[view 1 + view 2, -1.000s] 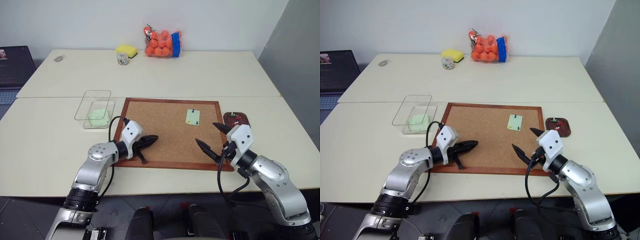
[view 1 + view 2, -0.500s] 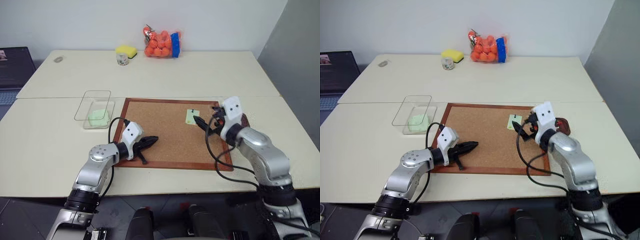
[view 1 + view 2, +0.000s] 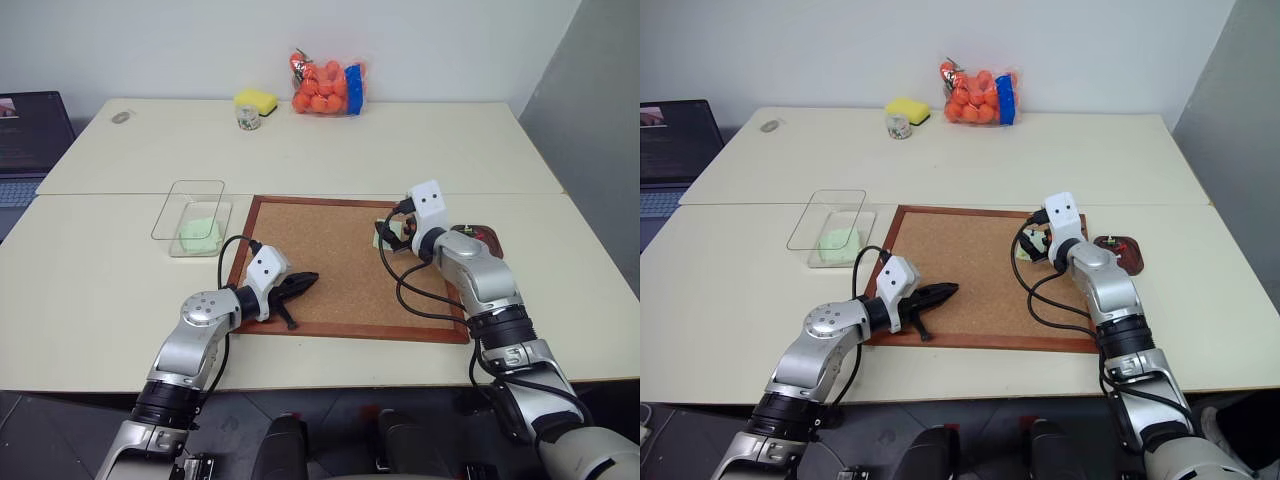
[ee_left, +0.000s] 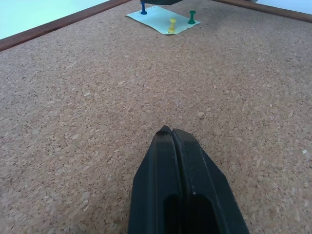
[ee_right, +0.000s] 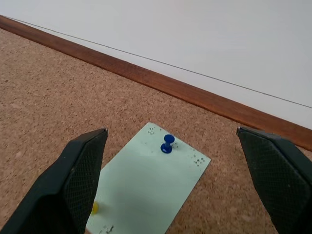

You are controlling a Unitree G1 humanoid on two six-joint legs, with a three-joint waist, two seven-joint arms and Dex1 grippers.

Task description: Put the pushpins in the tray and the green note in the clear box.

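Right gripper [image 5: 170, 187] hangs over the green note [image 5: 146, 187], right of centre in the head views, jaws spread wide, nothing held. The note lies flat on the corkboard [image 3: 330, 265], pinned by a blue pushpin [image 5: 167, 143] near its far edge; a yellow pin [image 4: 172, 25] and a green pin [image 4: 192, 17] stand at its other edge. Left gripper [image 4: 168, 134] rests low over bare cork at lower left of the board, fingers pressed together, empty. The tray [image 3: 1120, 248], just right of the board's frame, already holds some pins. The clear box [image 3: 190, 215] sits off the board's left side.

Risks, judged: the pin heads are tiny against these broad fingers [image 5: 80, 175], so a close may slip off the blue head or crumple the paper. Lifting the note with any pin still seated could tear it.
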